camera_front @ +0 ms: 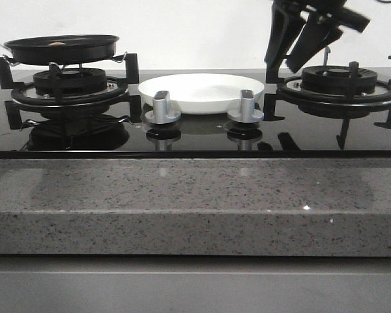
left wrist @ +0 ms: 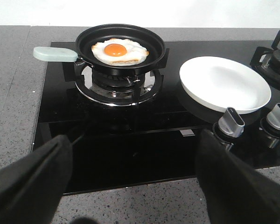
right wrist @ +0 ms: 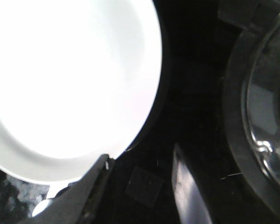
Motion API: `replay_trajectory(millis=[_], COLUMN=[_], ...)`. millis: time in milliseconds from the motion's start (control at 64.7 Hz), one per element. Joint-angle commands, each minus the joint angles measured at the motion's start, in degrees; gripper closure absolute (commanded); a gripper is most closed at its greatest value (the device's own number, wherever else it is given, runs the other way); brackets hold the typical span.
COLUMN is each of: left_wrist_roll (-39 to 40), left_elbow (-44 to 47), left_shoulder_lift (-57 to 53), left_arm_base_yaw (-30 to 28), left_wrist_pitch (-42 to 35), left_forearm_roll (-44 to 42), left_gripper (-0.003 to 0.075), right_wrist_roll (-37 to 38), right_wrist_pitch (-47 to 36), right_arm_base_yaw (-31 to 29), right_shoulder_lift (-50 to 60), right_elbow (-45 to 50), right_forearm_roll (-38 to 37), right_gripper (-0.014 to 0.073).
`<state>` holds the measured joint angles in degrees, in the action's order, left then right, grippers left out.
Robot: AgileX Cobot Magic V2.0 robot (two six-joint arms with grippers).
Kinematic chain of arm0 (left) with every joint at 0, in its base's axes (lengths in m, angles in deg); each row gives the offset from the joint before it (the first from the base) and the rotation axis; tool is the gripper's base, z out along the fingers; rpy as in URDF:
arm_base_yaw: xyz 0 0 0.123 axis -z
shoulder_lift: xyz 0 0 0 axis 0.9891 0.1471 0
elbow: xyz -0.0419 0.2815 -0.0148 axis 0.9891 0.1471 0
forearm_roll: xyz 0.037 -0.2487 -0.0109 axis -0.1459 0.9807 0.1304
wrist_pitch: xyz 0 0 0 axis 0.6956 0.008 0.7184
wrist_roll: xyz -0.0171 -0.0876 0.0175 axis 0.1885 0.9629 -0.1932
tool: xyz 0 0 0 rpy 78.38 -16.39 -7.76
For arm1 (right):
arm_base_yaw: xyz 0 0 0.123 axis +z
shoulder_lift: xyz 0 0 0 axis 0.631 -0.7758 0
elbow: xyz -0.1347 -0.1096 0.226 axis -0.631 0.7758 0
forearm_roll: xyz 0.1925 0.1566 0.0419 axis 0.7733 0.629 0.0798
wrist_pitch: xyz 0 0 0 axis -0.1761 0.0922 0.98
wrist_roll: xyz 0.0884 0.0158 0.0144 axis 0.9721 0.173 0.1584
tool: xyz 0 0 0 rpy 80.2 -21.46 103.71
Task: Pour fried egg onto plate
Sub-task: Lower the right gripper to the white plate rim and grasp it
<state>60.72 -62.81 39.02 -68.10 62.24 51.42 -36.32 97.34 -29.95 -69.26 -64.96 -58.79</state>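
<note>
Here, as it stands:
Right arm: raised over the right burner (camera_front: 339,81), its fingers (camera_front: 283,39) hanging downward and tilted, spread apart with nothing between them, above the hob and just to the right of the plate (camera_front: 197,91).
Left arm: seen only from its own wrist camera; the two dark fingers (left wrist: 28,184) sit wide apart, gripping nothing, held back over the front edge of the counter (left wrist: 14,93), well away from the pan (left wrist: 121,49).
Pan: black, shallow, resting on the left burner (left wrist: 114,86), with a pale green handle (left wrist: 53,54) pointing away from the plate.
Fried egg (left wrist: 120,50): lying flat inside the pan, yolk up, filling much of its floor.
Plate: white, sitting on the black glass hob (left wrist: 130,140) between the two burners, just behind the two silver knobs (camera_front: 163,107); nothing lies in it.
</note>
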Motion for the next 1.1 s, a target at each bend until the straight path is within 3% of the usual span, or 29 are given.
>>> replay_trajectory(millis=[0, 216, 541, 758, 990, 1082], left_wrist_roll=[0.1, 0.1, 0.1, 0.1, 0.1, 0.1], left_elbow=[-1.5, -1.5, -1.5, -1.5, -1.5, -1.5], left_shoulder_lift=[0.6, 0.6, 0.6, 0.6, 0.6, 0.6], left_arm_base_yaw=[0.5, 0.5, 0.5, 0.5, 0.5, 0.5], left_wrist_pitch=[-4.3, -4.3, -4.3, -4.3, -4.3, -4.3], left_forearm_roll=[0.6, 0.6, 0.6, 0.6, 0.6, 0.6], left_gripper=[0.0174, 0.0174, 0.0174, 0.0174, 0.0174, 0.0174], right_wrist_roll=[0.3, 1.2, 1.2, 1.2, 1.2, 1.2], right_wrist_pitch=[2.7, 5.8, 5.7, 5.8, 6.5, 5.9], right_arm_base_yaw=[-0.8, -1.4, -1.4, -1.4, -1.4, -1.4], right_shoulder_lift=[-0.4, -7.2, -10.6, -10.6, -10.7, -10.7], right_elbow=[-5.9, -13.8, -16.5, -16.5, -16.5, -16.5], right_forearm_roll=[3.3, 7.6, 8.7, 8.7, 7.8, 7.8], right_gripper=[0.0274, 0.0274, 0.0280, 0.0444, 0.0533, 0.0616])
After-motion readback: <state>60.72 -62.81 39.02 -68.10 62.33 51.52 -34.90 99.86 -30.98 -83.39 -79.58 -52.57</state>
